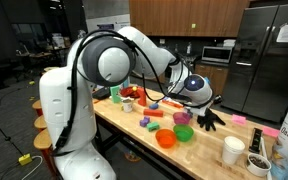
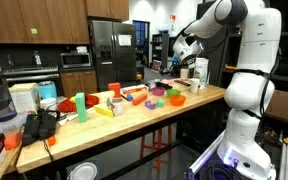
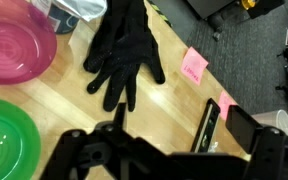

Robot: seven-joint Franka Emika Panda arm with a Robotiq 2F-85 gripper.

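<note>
While the black two-finger gripper (image 3: 164, 125) hovers wide open | black fabric glove (image 3: 124, 45) flat just ahead | best centred over its palm before descending.

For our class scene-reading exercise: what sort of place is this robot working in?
Probably a lab or office kitchen: a fridge, a microwave and wooden cabinets stand behind the table.
</note>
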